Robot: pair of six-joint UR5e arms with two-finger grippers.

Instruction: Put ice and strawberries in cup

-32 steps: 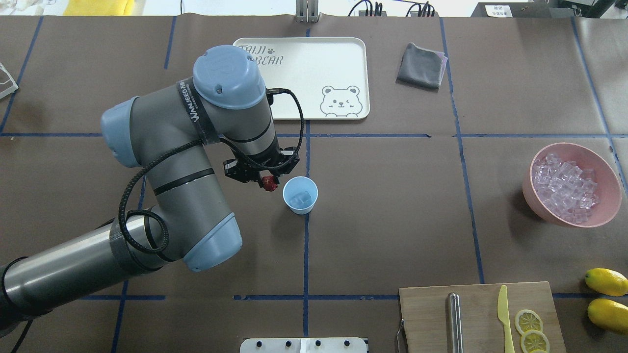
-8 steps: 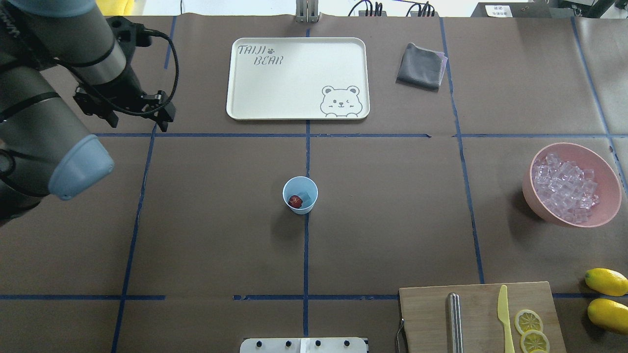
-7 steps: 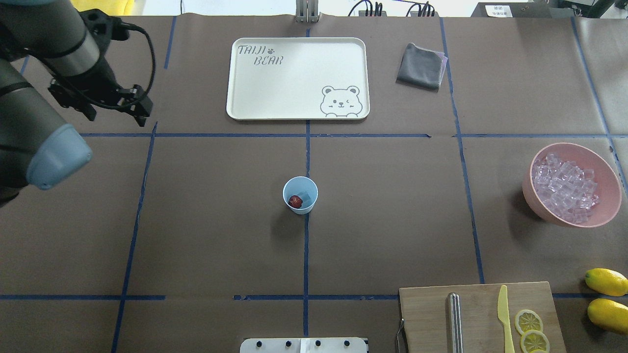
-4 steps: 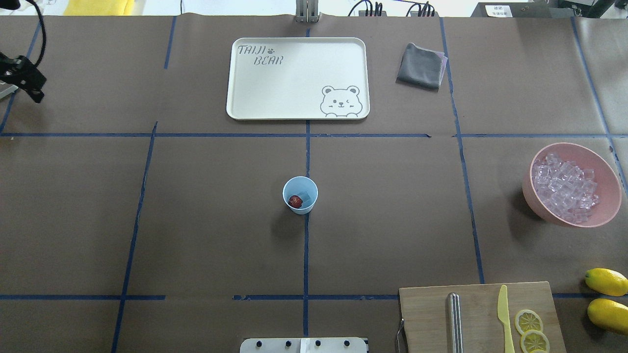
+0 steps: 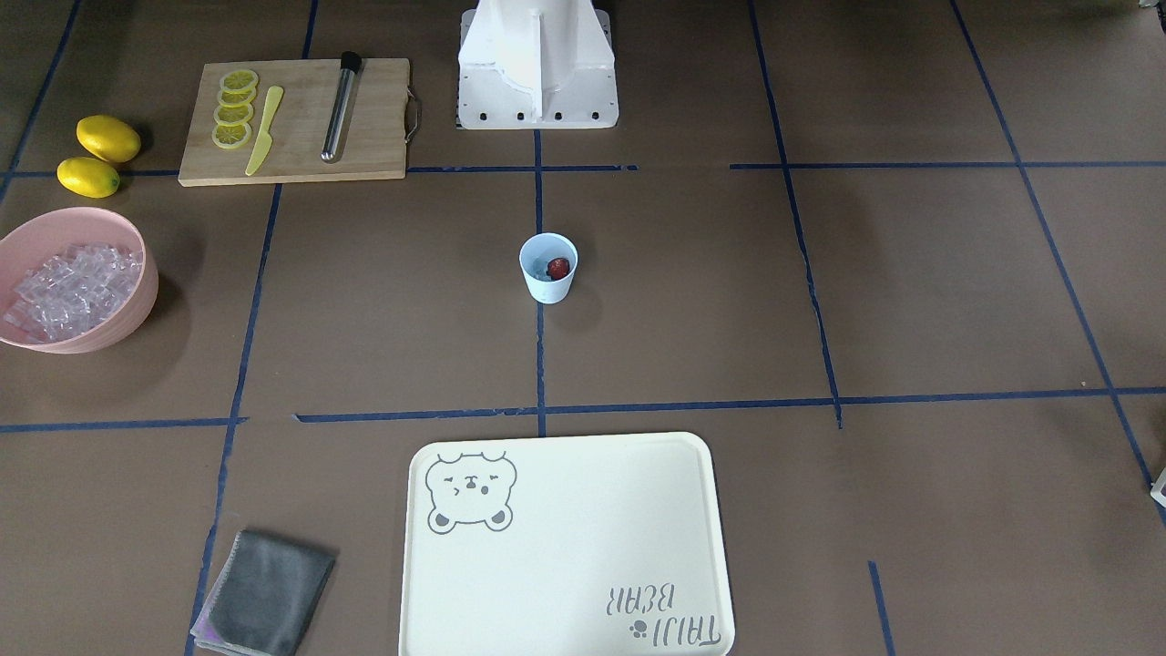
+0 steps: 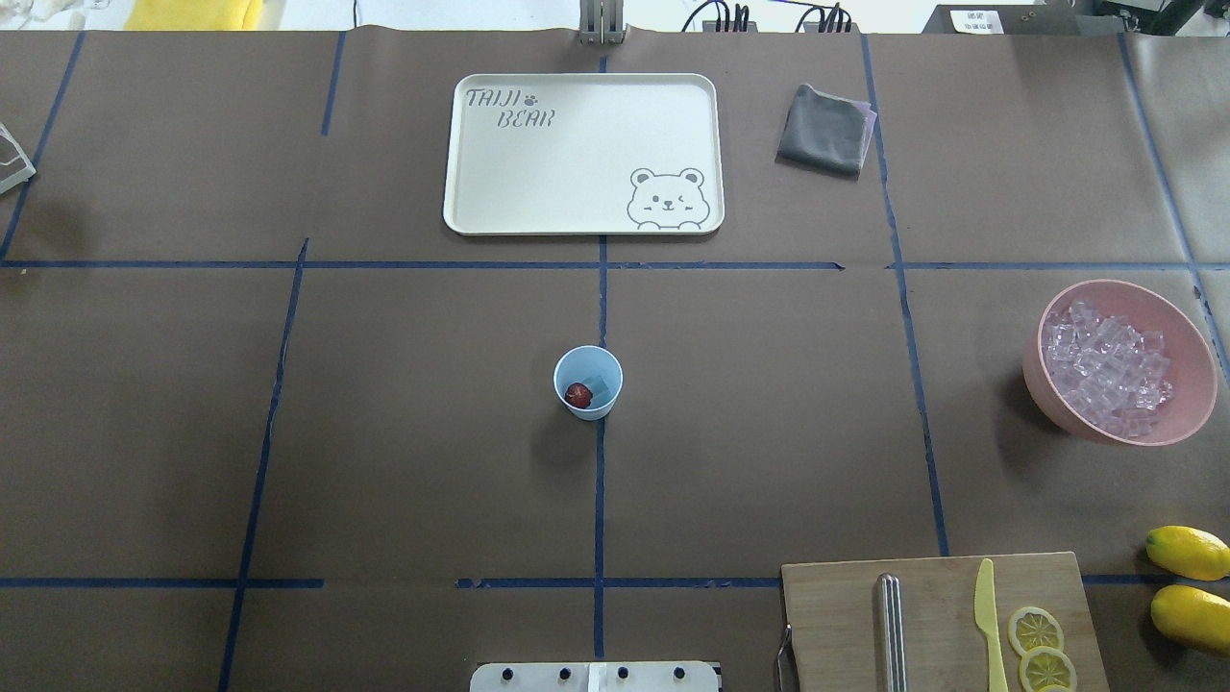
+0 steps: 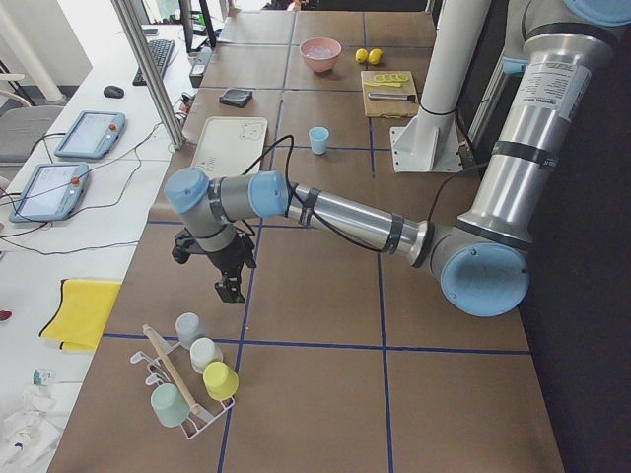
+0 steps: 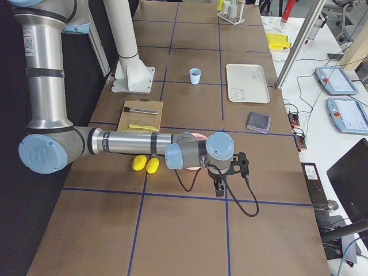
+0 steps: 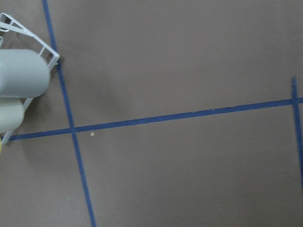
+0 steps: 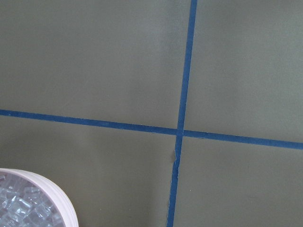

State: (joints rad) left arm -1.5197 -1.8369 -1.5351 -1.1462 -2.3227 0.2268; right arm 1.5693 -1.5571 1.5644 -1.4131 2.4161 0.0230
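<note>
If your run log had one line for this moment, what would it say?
cup: upright, mid-table | strawberry: in cup | ice cube: in cup | left gripper: by cup rack, state unclear | right gripper: near pink bowl, state unclear

The cup [image 5: 547, 290] is pale blue, the strawberry [image 6: 578, 394] dark red, the bowl [image 5: 144, 305] pink. The table [image 6: 769, 432] is brown with blue grid lines. The cream tray [image 6: 577, 154] has a grey bear drawing.
</note>
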